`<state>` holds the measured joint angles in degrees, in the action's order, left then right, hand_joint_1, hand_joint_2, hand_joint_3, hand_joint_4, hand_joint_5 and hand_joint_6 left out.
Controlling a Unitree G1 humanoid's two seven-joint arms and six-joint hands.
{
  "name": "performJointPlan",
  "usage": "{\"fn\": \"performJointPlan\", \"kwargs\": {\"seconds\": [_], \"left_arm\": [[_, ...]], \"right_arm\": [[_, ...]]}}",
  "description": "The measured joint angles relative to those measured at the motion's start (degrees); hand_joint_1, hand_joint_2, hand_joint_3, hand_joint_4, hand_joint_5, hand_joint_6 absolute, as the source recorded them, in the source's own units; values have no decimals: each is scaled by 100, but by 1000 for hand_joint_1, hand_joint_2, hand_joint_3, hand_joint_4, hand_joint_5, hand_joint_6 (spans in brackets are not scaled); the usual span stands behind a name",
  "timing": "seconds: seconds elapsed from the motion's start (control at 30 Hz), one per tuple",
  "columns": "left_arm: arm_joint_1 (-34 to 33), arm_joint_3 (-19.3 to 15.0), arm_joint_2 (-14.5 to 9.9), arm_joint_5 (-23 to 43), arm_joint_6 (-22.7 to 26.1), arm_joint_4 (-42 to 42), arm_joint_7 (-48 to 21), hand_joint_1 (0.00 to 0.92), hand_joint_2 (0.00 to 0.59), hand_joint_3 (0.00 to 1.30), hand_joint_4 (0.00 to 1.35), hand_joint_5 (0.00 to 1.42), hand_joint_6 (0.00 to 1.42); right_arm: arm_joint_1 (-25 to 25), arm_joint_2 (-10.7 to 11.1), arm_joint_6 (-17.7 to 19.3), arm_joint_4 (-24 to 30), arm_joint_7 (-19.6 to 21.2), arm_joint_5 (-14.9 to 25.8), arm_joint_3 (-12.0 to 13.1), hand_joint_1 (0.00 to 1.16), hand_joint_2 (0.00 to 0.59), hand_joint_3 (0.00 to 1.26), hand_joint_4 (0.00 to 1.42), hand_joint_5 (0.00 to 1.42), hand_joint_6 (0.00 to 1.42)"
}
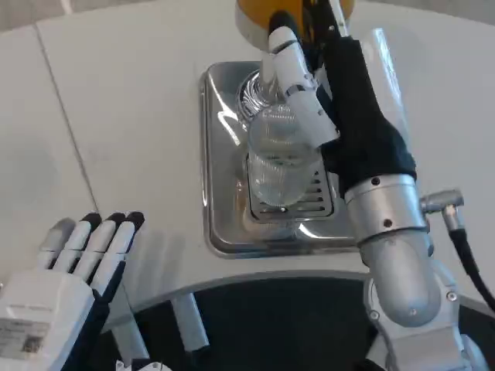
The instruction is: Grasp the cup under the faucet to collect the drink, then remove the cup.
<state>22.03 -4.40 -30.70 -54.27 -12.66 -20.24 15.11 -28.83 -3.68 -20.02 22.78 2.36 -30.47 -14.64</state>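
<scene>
A clear ribbed cup stands upright on the grille of a shiny steel drip tray, under the faucet of an orange drink dispenser. My right hand, with its black palm, is held high above the cup, near the dispenser. One of its white fingers only overlaps the cup's upper right rim in my view. The hand is open and does not grip the cup. My left hand is held above the table at the lower left, far from the cup, fingers straight and holding nothing.
The white table spreads to the left of the tray, with a seam running down it. Its curved front edge passes just below the tray. My silver right forearm stands over the tray's right side.
</scene>
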Motion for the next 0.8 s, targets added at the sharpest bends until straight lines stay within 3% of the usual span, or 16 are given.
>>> {"fn": "performJointPlan", "kwargs": {"seconds": [0.1,0.27,0.57,0.8], "left_arm": [[-26,1,11,7,-1,54,0,0,56,0,0,0,0],[-101,1,11,9,-5,131,0,0,56,0,0,0,0],[-332,1,8,15,-13,199,0,0,53,0,0,0,0],[-423,4,9,42,-12,272,-1,0,53,0,0,0,0]], "right_arm": [[-165,116,-348,140,-302,-165,-4,0,504,27,0,0,0],[-193,155,-527,237,-444,-263,-99,0,528,51,0,0,0],[11,128,-444,240,-329,-440,-522,0,530,53,0,0,0],[89,131,-430,264,-259,-696,-649,0,546,51,0,0,0]]}}
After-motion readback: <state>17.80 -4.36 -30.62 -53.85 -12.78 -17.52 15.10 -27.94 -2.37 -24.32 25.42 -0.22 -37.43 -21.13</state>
